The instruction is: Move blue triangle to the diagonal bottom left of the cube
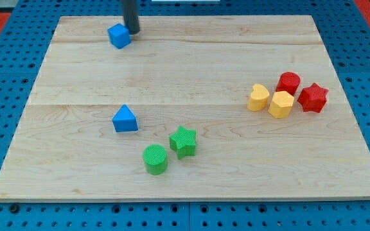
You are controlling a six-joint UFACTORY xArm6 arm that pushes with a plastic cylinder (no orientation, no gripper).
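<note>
Our tip [132, 31] rests just beside the blue cube [119, 35], at its 2 o'clock, near the desk's [191, 64] 11 o'clock edge. We carry no claw, only a rod. The blue triangle [125, 120] lies well apart, at 6 o'clock of the cube.
</note>
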